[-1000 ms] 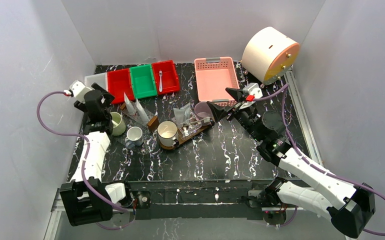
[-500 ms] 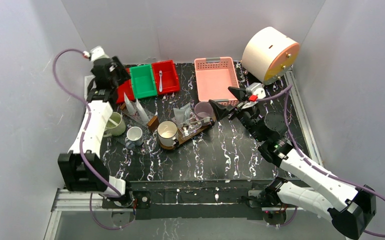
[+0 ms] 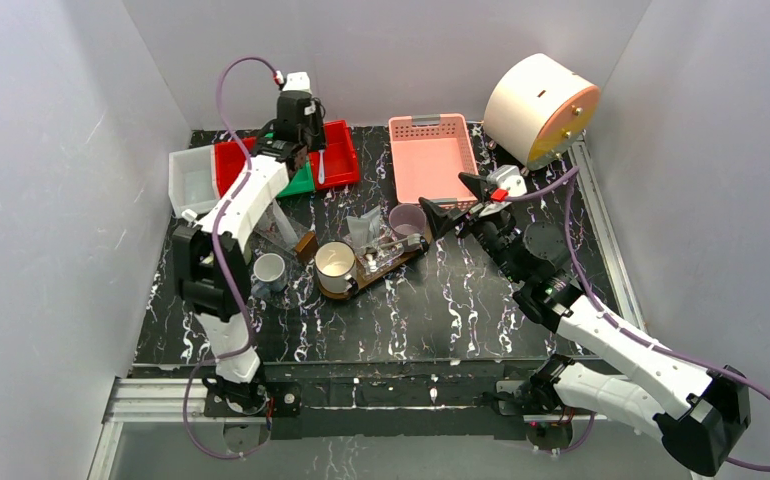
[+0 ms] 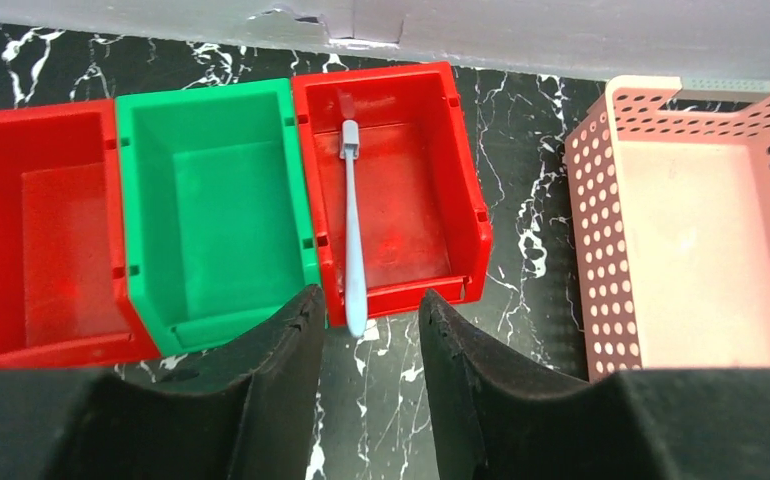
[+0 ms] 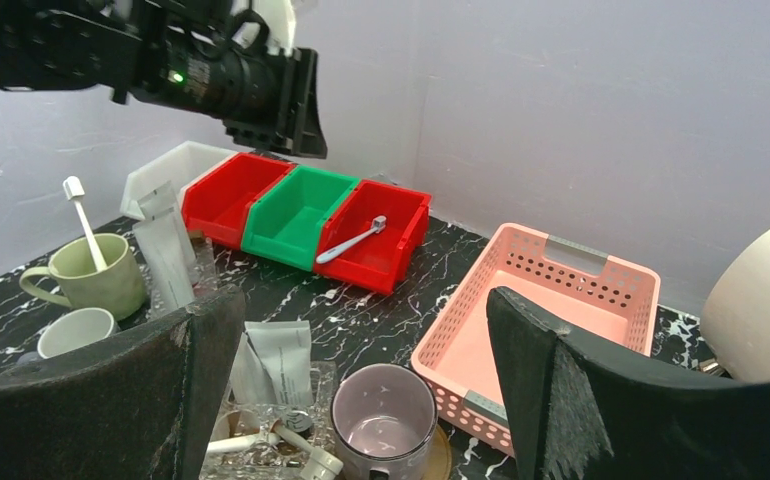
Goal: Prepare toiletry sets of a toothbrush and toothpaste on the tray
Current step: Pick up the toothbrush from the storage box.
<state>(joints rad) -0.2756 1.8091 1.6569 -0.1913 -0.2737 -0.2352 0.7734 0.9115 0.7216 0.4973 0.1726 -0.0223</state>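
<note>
Dark-brown wood, the tray (image 3: 393,262) lies mid-table in the overhead view with a cream mug (image 3: 334,262) on its near end. The left arm reaches over the bins at the back, and the right gripper (image 3: 445,200) hangs beside the pink basket (image 3: 431,160). The left wrist view shows the left gripper (image 4: 366,312) partly spread and holding nothing, poised above the handle end of a white toothbrush (image 4: 352,240) that lies in a red bin (image 4: 416,200). The right wrist view shows the right gripper's fingers far apart and empty above a lilac mug (image 5: 384,420).
</note>
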